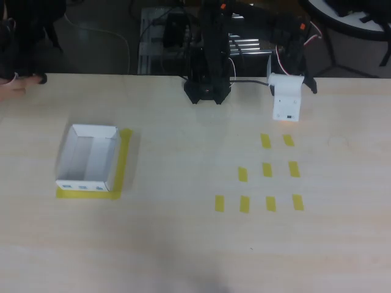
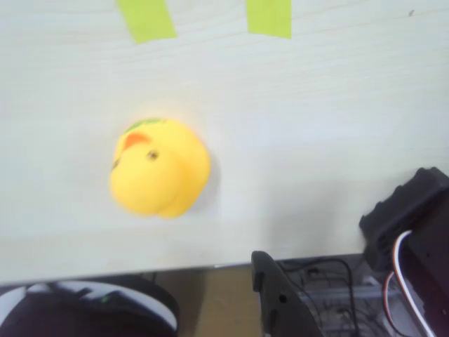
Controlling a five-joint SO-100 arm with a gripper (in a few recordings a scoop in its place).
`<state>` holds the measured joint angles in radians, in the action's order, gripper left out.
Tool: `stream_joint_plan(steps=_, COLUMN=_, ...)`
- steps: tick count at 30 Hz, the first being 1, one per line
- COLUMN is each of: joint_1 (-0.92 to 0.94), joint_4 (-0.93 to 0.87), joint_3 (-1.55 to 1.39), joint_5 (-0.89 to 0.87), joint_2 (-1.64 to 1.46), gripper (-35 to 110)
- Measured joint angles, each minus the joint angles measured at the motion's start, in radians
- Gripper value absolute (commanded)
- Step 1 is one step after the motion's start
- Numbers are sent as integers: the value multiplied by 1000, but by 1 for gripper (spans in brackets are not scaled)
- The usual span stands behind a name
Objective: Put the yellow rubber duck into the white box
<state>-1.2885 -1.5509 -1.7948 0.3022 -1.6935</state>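
**A:** How far along is it looking?

**B:** Barely begun, I'd judge. The yellow rubber duck is sitting on the bare table in the wrist view, near the table's edge, with two yellow tape strips lying on the wood beyond it. Nothing is touching it.

**A:** And the box?

**B:** The white box is standing at the left of the overhead view, inside an L of yellow tape, and its floor is showing bare white (no duck inside). It is lying well apart from the gripper.

**A:** Where is the gripper sitting, then?

**B:** The gripper is hanging at the far right of the overhead view, just above the grid of tape strips, with its white plate facing the camera. In the wrist view one dark finger is poking up from the lower edge, off to the side of the duck and apart from it.

**A:** Open or closed?

**B:** Open, and wide. It is holding nothing.

**A:** So what is left?

**B:** Everything, as I read it: closing on the duck, lifting, carrying it across the table to the box, and releasing.
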Motion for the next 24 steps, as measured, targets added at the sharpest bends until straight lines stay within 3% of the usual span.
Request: stream_joint_plan(steps=24, joint_1=2, joint_4=130, joint_3=-57, joint_5=0, joint_2=163, gripper=49)
